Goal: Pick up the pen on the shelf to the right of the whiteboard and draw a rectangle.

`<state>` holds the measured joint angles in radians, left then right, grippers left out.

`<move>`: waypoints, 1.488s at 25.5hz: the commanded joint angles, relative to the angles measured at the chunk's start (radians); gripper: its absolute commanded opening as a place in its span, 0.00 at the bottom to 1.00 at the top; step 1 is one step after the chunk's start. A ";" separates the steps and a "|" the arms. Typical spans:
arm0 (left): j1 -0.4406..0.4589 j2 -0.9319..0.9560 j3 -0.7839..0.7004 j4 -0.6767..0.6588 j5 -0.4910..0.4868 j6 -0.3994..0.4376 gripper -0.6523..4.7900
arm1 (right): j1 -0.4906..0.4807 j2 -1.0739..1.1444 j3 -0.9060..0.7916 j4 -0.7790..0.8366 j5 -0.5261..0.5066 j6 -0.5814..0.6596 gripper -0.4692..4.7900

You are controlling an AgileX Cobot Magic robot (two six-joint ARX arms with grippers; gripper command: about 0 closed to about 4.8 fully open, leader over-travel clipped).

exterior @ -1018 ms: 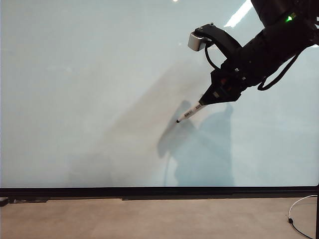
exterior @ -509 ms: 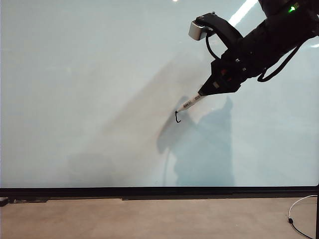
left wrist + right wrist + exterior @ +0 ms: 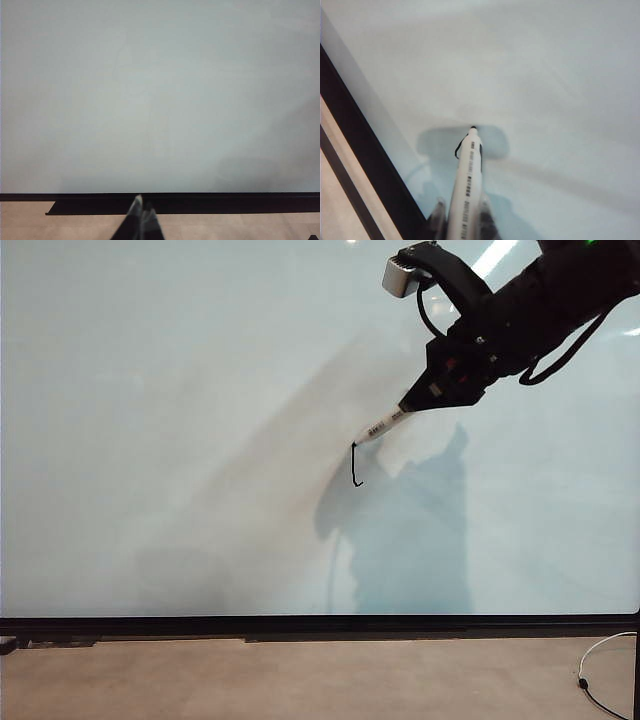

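While whiteboard (image 3: 180, 420) fills view, glossy, black bottom edge, tan floor below. Right gripper (image 3: 408, 408) at board's upper right, clamped on pen (image 3: 382, 427); tip touching board atop short black stroke (image 3: 355, 465). Wide bare board leftward. Left gripper (image 3: 141, 216) low near bottom edge, fingers together.

The pen (image 3: 383, 426) rose, leaving a short, seemingly hooked black stroke (image 3: 356, 466).
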<state>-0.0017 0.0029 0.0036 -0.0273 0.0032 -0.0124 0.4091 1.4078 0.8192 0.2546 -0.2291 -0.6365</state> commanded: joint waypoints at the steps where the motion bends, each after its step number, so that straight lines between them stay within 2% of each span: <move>1: 0.000 0.000 0.003 0.006 0.000 0.005 0.11 | 0.000 -0.018 0.008 0.049 0.014 -0.003 0.08; 13: 0.000 0.000 0.003 0.006 0.000 0.005 0.11 | 0.000 -0.042 0.008 0.055 0.017 -0.004 0.08; 17: 0.000 0.000 0.003 0.006 0.000 0.005 0.11 | 0.005 -0.066 0.003 -0.008 -0.014 -0.005 0.08; 20: 0.000 0.000 0.003 0.006 0.000 0.005 0.11 | 0.029 -0.099 -0.012 -0.021 0.012 -0.008 0.08; 22: 0.000 0.000 0.003 0.006 0.000 0.005 0.11 | 0.030 -0.122 -0.034 -0.008 0.013 0.038 0.08; 24: 0.000 0.000 0.003 0.006 0.000 0.005 0.11 | 0.030 -0.135 -0.079 0.063 0.014 0.115 0.08; 29: 0.000 0.000 0.003 0.006 0.000 0.005 0.11 | 0.030 -0.142 -0.261 0.421 0.029 0.370 0.08; 32: 0.000 0.000 0.003 0.006 0.000 0.005 0.11 | 0.030 -0.132 -0.292 0.502 0.035 0.423 0.08; 38: 0.000 0.000 0.003 0.006 0.000 0.005 0.11 | 0.026 -0.042 -0.290 0.575 0.000 0.436 0.08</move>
<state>-0.0017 0.0029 0.0036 -0.0269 0.0032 -0.0124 0.4370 1.3609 0.5240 0.7918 -0.2123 -0.2058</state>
